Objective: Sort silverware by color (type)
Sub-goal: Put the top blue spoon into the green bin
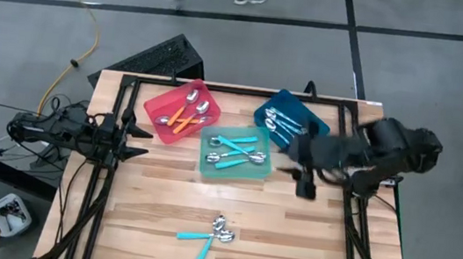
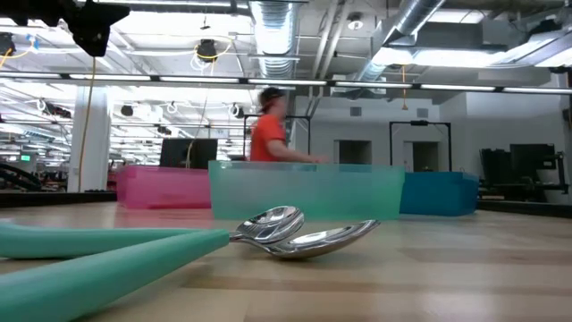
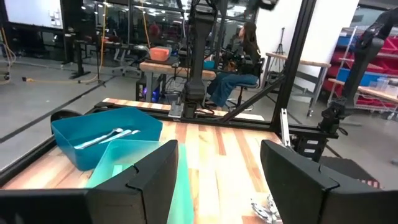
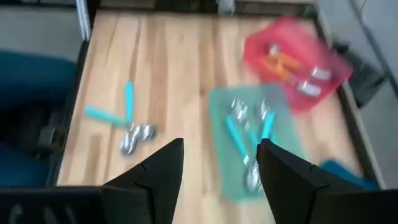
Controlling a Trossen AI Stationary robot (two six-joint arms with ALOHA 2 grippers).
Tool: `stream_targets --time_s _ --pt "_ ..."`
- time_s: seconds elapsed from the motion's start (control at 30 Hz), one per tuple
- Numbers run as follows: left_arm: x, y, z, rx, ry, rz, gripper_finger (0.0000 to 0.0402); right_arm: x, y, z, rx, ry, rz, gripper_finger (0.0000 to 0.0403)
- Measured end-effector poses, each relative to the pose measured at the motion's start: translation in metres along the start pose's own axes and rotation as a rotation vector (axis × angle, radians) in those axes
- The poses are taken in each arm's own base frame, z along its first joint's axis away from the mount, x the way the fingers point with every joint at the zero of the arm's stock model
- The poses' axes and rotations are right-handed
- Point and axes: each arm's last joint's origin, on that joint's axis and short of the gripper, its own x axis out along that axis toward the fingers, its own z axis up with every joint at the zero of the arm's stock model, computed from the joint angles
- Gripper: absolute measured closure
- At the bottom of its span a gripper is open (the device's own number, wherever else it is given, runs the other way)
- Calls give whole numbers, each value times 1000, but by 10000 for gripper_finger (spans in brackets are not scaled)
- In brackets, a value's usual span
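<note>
two teal spoons [image 1: 205,234] left: light, stiff, slippery bowls, so the empty, parted right gripper [image 1: 305,181] should pinch a handle

Three trays are counted: red tray [image 1: 164,104], teal tray [image 1: 208,164], blue tray [image 1: 281,100]; two loose teal spoons [image 1: 205,237] at six o'clock.

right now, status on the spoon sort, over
Left gripper open at table's left edge. Right gripper open, empty, beside blue tray. Two teal spoons unsorted, nothing blocking.

Robotics lab: exposed ducts [image 2: 277,22], other workbenches [image 3: 186,65].
</note>
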Motion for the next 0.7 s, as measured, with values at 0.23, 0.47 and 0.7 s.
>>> stream_targets --time_s 0.23,0.47,0.7 --pt "0 1 0 9 -2 17 187 15 43 -35 19 83 -202 178" --pt "5 2 -12 11 36 25 187 63 87 -65 18 57 -236 178" --pt "6 1 -10 9 2 24 187 127 116 -88 28 -137 -117 178"
